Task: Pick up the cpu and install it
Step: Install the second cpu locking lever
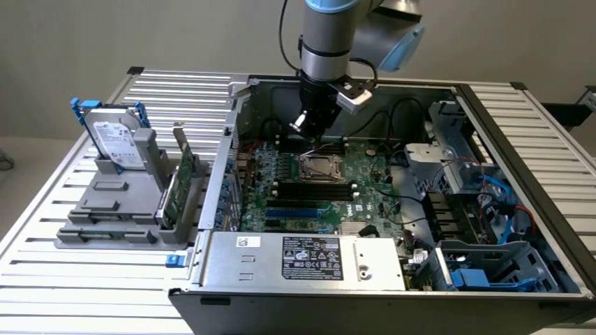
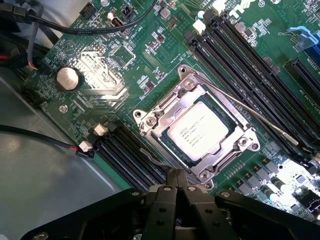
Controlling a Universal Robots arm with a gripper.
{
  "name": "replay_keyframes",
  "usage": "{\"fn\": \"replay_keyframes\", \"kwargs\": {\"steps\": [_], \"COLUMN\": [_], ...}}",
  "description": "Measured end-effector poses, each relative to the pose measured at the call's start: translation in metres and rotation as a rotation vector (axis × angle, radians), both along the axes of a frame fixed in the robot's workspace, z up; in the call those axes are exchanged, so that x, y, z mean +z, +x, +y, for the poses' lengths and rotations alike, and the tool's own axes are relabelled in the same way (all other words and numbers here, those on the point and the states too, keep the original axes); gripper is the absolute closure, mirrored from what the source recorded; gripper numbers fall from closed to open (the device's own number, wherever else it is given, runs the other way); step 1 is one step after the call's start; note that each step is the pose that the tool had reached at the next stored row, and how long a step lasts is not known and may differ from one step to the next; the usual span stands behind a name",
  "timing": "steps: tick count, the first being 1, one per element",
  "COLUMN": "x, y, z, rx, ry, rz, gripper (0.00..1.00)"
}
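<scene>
The gripper (image 2: 177,176), fingers pressed together and apparently holding nothing, hangs just above the motherboard (image 2: 100,65) at the edge of the metal socket frame (image 2: 150,120), within which the cpu (image 2: 198,132) lies seated flat.

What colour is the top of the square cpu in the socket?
Silvery-white, with dark print on the small square cpu; the wrist view shows it best.

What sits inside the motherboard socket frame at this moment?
The cpu lies flat inside the socket frame, its silvery printed top exposed. The socket contacts beneath it are covered. The shut gripper hangs beside the frame, holding nothing.
</scene>
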State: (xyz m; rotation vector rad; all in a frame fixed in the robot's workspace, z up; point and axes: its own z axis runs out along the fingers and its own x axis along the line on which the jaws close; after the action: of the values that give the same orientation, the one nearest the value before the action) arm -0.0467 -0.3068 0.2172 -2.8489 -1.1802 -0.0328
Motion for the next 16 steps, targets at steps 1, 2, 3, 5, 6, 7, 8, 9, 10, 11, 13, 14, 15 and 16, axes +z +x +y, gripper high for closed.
{"fn": "replay_keyframes", "kwargs": {"steps": [1, 2, 3, 5, 6, 7, 8, 9, 10, 11, 13, 14, 15, 16], "x": [-0.0001, -0.0003, -0.0005, -0.0010, -0.0014, -0.0019, -0.0024, -0.0031, -0.0039, -0.0048, -0.0064, -0.0071, -0.0078, -0.0085], "y": [0.0000, 0.0000, 0.0000, 0.0000, 0.0000, 0.0000, 0.0000, 0.0000, 0.0000, 0.0000, 0.0000, 0.0000, 0.0000, 0.0001], "z": [0.0003, 0.0006, 0.0009, 0.0015, 0.0018, 0.0020, 0.0022, 0.0024, 0.0026, 0.0028, 0.0031, 0.0032, 0.0033, 0.0034], "rx": [0.001, 0.002, 0.003, 0.005, 0.006, 0.008, 0.009, 0.011, 0.012, 0.014, 0.017, 0.018, 0.020, 0.022], "ry": [0.0000, 0.0000, 0.0000, 0.0001, 0.0001, 0.0001, -0.0001, -0.0002, -0.0002, -0.0001, -0.0001, -0.0001, -0.0002, -0.0001], "rz": [-0.0001, -0.0002, -0.0006, -0.0018, -0.0028, -0.0039, -0.0054, -0.0070, -0.0087, -0.0103, -0.0128, -0.0140, -0.0151, -0.0164], "gripper": [0.89, 0.89, 0.89, 0.89, 0.89, 0.89, 0.89, 0.89, 0.89, 0.89, 0.89, 0.89, 0.89, 0.89]}}
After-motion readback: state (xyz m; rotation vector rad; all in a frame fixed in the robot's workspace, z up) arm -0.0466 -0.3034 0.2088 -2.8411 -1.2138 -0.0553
